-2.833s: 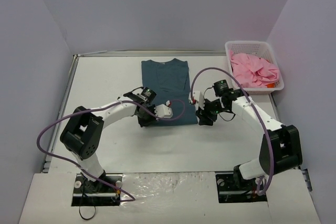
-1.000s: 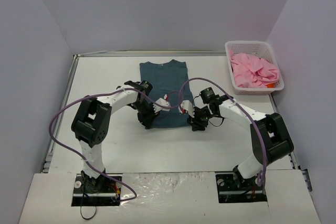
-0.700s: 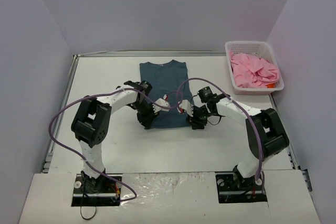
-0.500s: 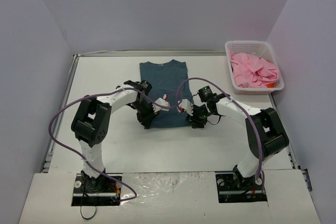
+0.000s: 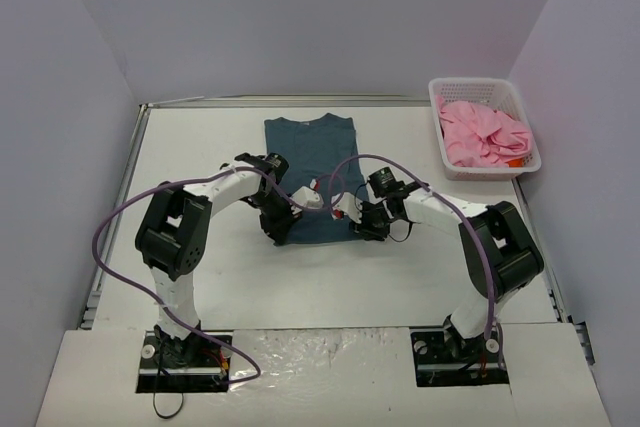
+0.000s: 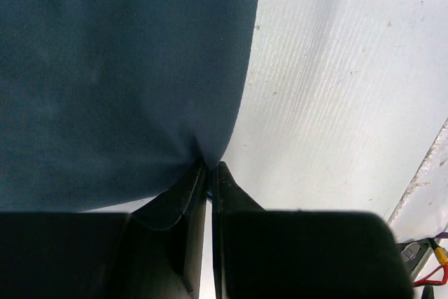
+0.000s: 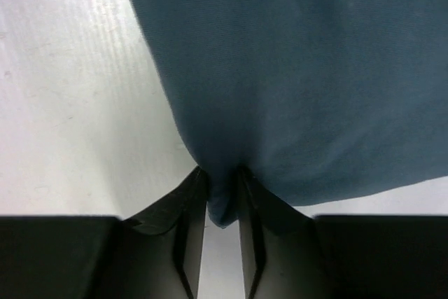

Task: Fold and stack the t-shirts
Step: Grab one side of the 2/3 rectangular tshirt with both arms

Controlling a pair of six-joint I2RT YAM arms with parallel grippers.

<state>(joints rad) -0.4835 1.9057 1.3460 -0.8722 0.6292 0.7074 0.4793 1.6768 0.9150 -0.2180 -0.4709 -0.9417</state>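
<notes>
The dark teal t-shirt (image 5: pixel 312 152) lies flat in a long folded strip at the table's middle, collar toward the back. My left gripper (image 5: pixel 281 231) is shut on its near left corner, and the left wrist view shows the jaws (image 6: pixel 210 167) pinched tight on the cloth edge (image 6: pixel 119 68). At the near right corner sits my right gripper (image 5: pixel 361 226). In the right wrist view its jaws (image 7: pixel 222 176) hold a bunched fold of the teal cloth (image 7: pixel 301 61). The pink t-shirt (image 5: pixel 484 135) lies crumpled in the basket.
A white lattice basket (image 5: pixel 477 84) stands at the back right against the wall. The white table (image 5: pixel 200 147) has a raised metal edge on the left and back. Purple cables loop over both arms above the shirt's near end.
My right gripper slid left onto the shirt's near right corner and its jaws narrowed onto the cloth. The left gripper stayed shut on its corner.
</notes>
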